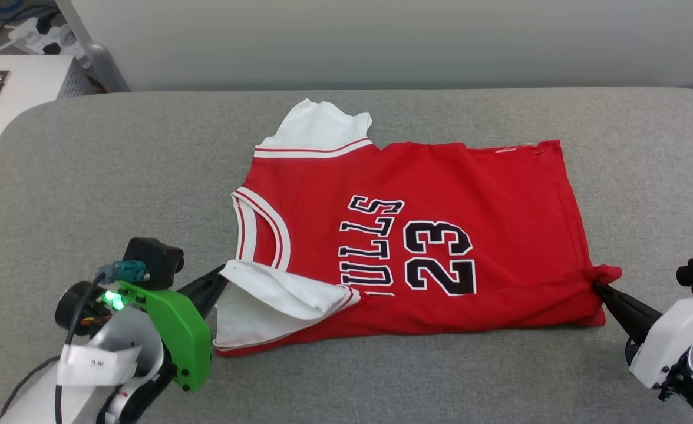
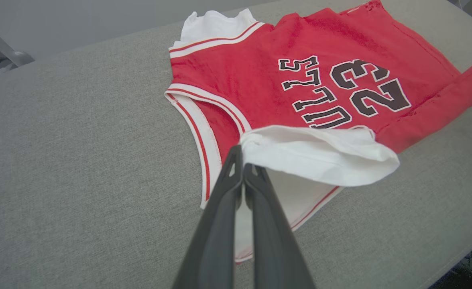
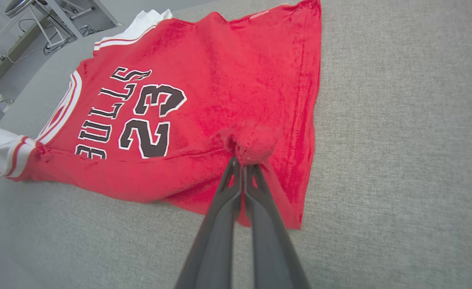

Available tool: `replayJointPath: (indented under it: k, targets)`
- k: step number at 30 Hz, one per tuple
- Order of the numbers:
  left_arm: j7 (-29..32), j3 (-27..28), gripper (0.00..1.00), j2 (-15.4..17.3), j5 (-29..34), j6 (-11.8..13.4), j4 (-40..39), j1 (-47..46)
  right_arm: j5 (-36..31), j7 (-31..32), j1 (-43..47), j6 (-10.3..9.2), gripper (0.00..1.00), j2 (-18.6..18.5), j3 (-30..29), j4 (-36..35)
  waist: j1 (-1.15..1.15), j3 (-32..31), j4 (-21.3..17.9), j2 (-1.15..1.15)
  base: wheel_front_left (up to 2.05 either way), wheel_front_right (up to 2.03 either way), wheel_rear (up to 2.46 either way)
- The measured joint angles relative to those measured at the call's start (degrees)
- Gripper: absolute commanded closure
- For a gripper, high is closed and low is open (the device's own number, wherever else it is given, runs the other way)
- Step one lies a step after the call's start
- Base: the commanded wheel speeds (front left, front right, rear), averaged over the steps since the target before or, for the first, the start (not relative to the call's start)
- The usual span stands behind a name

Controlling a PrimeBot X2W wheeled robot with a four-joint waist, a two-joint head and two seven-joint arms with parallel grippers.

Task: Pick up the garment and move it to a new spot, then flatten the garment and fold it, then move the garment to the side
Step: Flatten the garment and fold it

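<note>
I have both sets of fingers clamped shut on cloth. The left fingers (image 2: 232, 168) pinch the rim of the near white sleeve (image 2: 320, 154). The right fingers (image 3: 230, 176) pinch a bunched hem corner (image 3: 256, 140).

The garment (image 1: 417, 194) lies print-up on the grey cloth-covered desk (image 1: 87, 176), and most of it sits beyond my fingertips. Its long axis runs straight from one set of fingers to the other, with the collar end by the left fingers and the hem end by the right. So I hold the two ends of the one long edge nearest me, each arm at its own end, neither nearer than the other.

That edge looks raised off the desk and rolled slightly over, with the sleeve curling up past the left fingertips toward the "BULLS 23" print (image 1: 417, 247). The far sleeve (image 1: 317, 126) lies flat, well beyond the left fingers.

I read this as the fold under way. The next move, as I judge it, is to carry both ends forward together, square to that long axis, and keep the edge taut between them. If one arm leads, the fold line will skew.
</note>
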Motion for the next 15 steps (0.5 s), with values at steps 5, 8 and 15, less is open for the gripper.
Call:
replayJointPath:
  k: [5, 8, 15]
  targets:
    - [2.77, -0.15, 1.00, -0.53, -0.37, -1.56, 5.55, -5.92, -2.56, 1.79, -2.97, 0.00, 1.00, 1.90, -0.73, 2.40, 0.00, 2.59, -0.77, 0.00, 0.00, 0.00, 0.00]
    - [4.38, -0.75, 1.00, -1.19, -0.41, -2.74, 9.58, -9.15, -3.64, 2.40, -4.60, 0.00, 1.00, 3.22, -0.91, 3.74, 0.01, 3.84, -1.37, 0.00, 0.00, 0.00, 0.00]
    - [5.61, -2.43, 1.00, -3.56, -0.43, -4.22, 18.14, -13.98, -4.71, 3.09, -6.82, 0.00, 1.00, 5.15, -0.67, 5.81, 0.01, 5.55, -2.58, 0.00, 0.00, 0.00, 0.00]
